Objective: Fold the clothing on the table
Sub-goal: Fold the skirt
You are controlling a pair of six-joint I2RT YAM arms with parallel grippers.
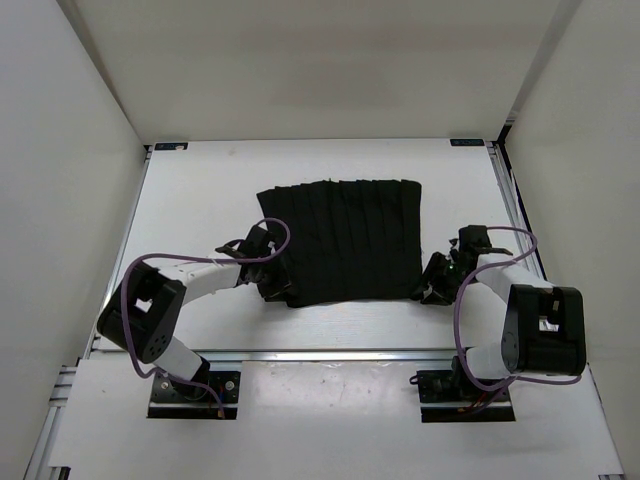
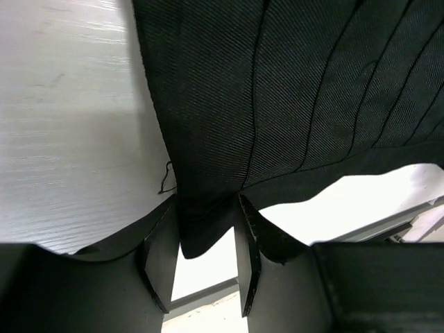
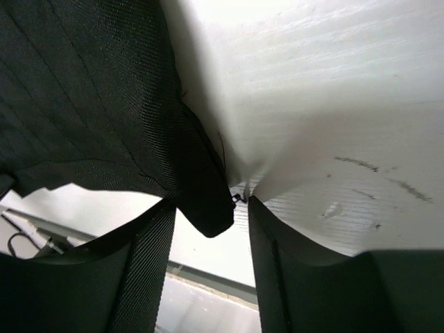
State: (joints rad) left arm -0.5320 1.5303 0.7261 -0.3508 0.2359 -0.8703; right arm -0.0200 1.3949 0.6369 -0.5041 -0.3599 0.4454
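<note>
While the clothing (image 1: pixel 340 240) lies on the table (image 1: pixel 200 190), left gripper (image 2: pixel 206 214) and right gripper (image 3: pixel 211 205) straddle its near corners — jaws part-open, unclamped.

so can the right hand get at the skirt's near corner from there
Probably yes: a corner of the pleated skirt lies between the right hand and its parted fingers, with only bare table beside it.
</note>
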